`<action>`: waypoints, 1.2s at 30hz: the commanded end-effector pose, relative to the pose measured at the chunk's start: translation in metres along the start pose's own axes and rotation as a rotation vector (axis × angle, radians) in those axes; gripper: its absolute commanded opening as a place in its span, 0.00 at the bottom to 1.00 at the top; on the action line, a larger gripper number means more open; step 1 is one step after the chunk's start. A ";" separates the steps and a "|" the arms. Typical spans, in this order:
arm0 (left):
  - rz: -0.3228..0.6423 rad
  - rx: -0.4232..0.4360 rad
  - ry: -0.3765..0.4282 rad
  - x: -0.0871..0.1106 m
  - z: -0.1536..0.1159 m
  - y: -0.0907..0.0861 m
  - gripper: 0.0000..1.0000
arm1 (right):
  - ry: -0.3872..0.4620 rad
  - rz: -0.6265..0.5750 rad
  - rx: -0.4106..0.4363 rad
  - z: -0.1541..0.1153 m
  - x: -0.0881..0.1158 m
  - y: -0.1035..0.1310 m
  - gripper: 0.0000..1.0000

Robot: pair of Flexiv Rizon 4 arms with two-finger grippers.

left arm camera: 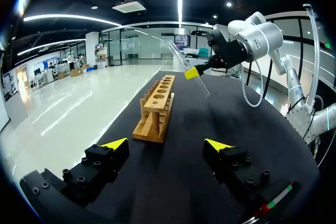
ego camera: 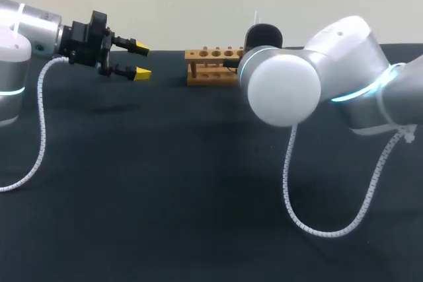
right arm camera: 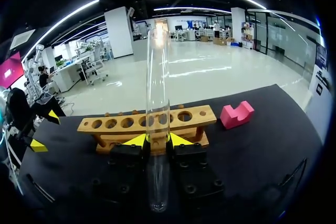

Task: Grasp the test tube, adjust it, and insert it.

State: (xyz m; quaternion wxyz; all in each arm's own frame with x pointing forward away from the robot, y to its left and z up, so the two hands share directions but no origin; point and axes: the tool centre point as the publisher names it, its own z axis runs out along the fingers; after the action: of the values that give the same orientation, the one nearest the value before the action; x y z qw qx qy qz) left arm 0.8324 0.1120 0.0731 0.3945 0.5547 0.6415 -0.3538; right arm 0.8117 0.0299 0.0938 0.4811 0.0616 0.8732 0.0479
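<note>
A clear glass test tube [right arm camera: 157, 77] is held tilted between the yellow tips of my right gripper [right arm camera: 157, 140], which is shut on it near its lower part. Just ahead of it sits the wooden rack [right arm camera: 147, 124] with a row of round holes. From the left wrist view the tube [left arm camera: 177, 56] is tilted and held above the far end of the rack [left arm camera: 157, 106] by my right gripper [left arm camera: 192, 73]. My left gripper [ego camera: 141, 61] hovers open to the left of the rack [ego camera: 213, 65], with nothing between its fingers. In the head view my right arm's elbow [ego camera: 284, 87] hides the right gripper.
A pink notched block [right arm camera: 236, 114] lies on the black table [ego camera: 165, 183] beside the rack's end. White coiled cables [ego camera: 39, 123] hang from both arms. My left gripper [left arm camera: 167, 144] points along the rack from its near end.
</note>
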 end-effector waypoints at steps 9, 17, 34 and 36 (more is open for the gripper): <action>0.003 0.001 -0.002 0.001 0.000 0.001 1.00 | -0.024 0.004 0.007 -0.012 -0.003 -0.003 0.00; 0.003 0.001 -0.002 0.001 0.000 0.001 1.00 | -0.062 -0.001 0.033 -0.010 -0.007 -0.005 0.00; 0.003 0.001 -0.002 0.001 0.000 0.001 1.00 | -0.113 -0.004 0.002 0.001 -0.013 -0.001 0.00; 0.003 0.001 -0.002 0.001 0.000 0.001 1.00 | -0.089 -0.009 -0.016 0.005 -0.011 -0.001 0.00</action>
State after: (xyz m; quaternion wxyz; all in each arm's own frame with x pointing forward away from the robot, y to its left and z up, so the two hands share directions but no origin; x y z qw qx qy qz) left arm 0.8324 0.1120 0.0731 0.3945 0.5547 0.6415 -0.3538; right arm 0.8134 0.0292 0.1015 0.5276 0.0610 0.8462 0.0424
